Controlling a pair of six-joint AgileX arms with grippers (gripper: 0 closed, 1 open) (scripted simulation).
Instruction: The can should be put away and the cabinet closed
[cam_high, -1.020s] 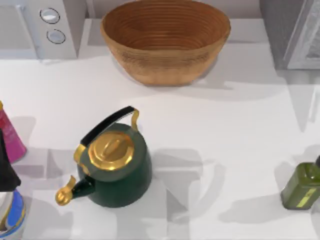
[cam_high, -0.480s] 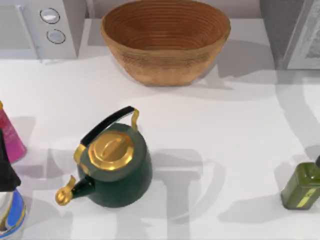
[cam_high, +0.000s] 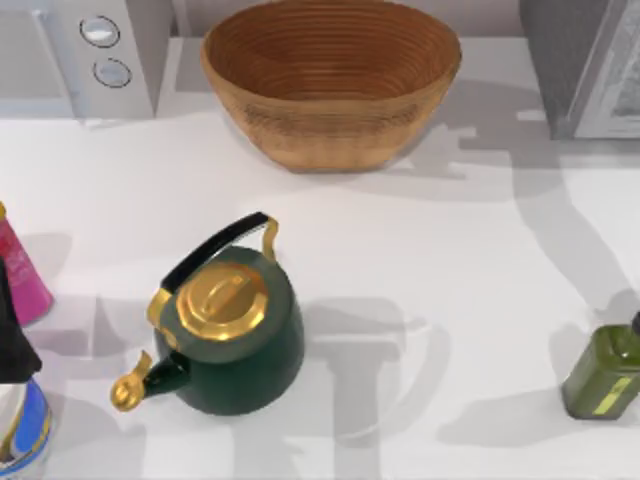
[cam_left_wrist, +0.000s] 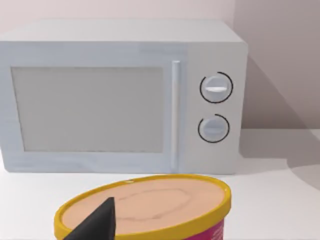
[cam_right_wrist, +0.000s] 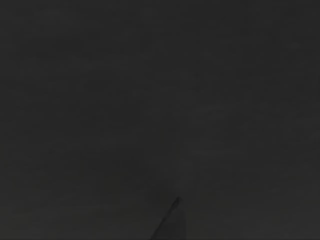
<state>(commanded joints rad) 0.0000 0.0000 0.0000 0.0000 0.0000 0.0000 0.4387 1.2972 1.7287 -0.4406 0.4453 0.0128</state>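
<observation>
The can is partly in view at the front left corner. A grey cabinet (cam_high: 560, 60) stands at the back right corner of the table, cut off by the picture's edge, and I cannot tell whether it is open. My left arm is the black shape (cam_high: 10, 335) at the table's left edge. In the left wrist view one dark fingertip (cam_left_wrist: 97, 222) hangs in front of a yellow-rimmed tub (cam_left_wrist: 150, 202). The right wrist view is dark.
A green kettle (cam_high: 235, 335) with a gold lid sits left of centre. A wicker bowl (cam_high: 330, 80) stands at the back, a white microwave (cam_high: 90, 50) at the back left. An olive-green bottle (cam_high: 605, 370) is at the right edge, a pink container (cam_high: 20, 275) at the left.
The shadows on the right side of the table have shifted to the left. The kettle, bowl, bottle and left arm have not moved.
</observation>
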